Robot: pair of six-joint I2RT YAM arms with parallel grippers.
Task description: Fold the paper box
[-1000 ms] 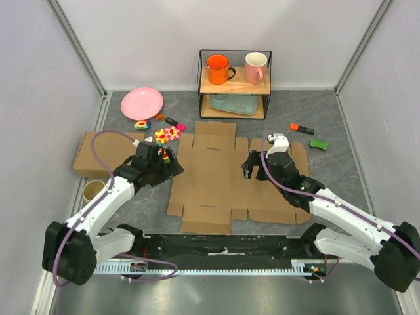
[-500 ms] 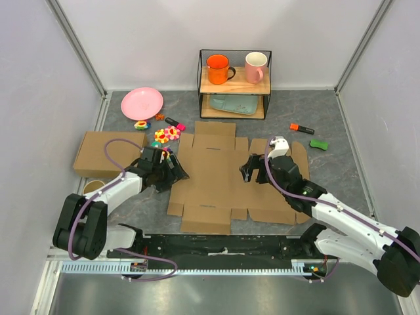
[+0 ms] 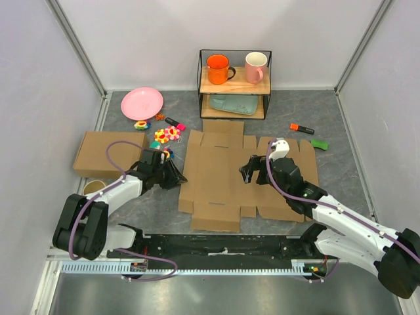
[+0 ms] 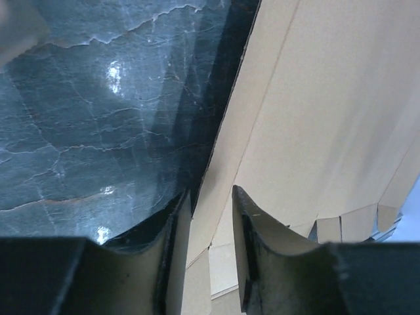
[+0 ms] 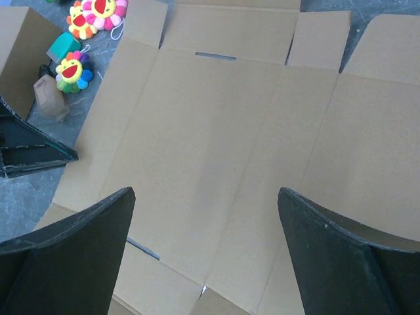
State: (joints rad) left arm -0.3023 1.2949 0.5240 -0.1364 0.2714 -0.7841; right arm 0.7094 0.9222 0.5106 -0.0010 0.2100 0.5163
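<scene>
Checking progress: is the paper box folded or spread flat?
Spread: the paper box lies as a flat sheet, flaps out, left edge inside the left gripper.

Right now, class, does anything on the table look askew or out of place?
Yes: the left edge of the paper box is raised off the table, between the fingers of the left gripper.

The paper box (image 3: 226, 174) has slid across the desk toward its right edge, and its right flap now lies just beside the small green object (image 3: 321, 144). The left hand (image 3: 174, 176) has dropped low and reached the sheet's left edge. Its fingers (image 4: 246, 243) have drawn nearer together.
</scene>
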